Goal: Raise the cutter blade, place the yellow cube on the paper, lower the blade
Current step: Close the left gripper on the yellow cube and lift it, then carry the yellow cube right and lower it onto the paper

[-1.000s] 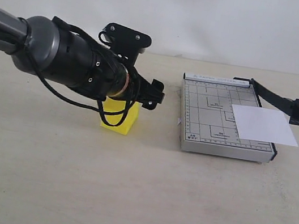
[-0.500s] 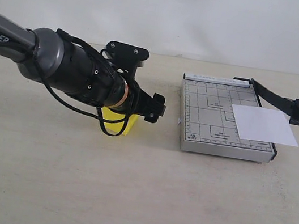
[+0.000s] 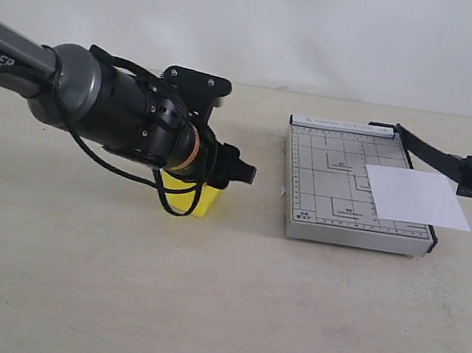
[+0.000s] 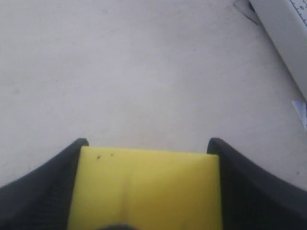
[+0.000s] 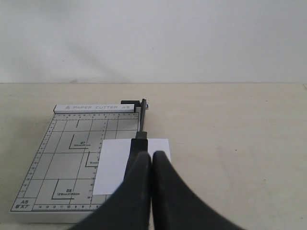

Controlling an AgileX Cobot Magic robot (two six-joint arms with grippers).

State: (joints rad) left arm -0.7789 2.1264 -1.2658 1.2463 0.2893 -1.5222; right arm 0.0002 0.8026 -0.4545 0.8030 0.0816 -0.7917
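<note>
Step two in hand: cube pickup. Cutter blade [image 3: 430,155] stands raised off cutter base [image 3: 324,191]. Your right gripper [image 5: 152,155] looks shut and empty, no gap between fingers. Left gripper [image 4: 147,142] has fingers flush on both sides of yellow cube [image 3: 205,200], apparently closed on it. Cube sits on table, well left of base. Paper [image 3: 418,196] lies on base's right part, overhanging edge. Next you lift cube, carry right, set it on paper, clear of blade.

On the table [image 3: 195,315], the cube [image 3: 207,203] stands left of the base [image 3: 326,178] bearing the paper [image 3: 416,196].
</note>
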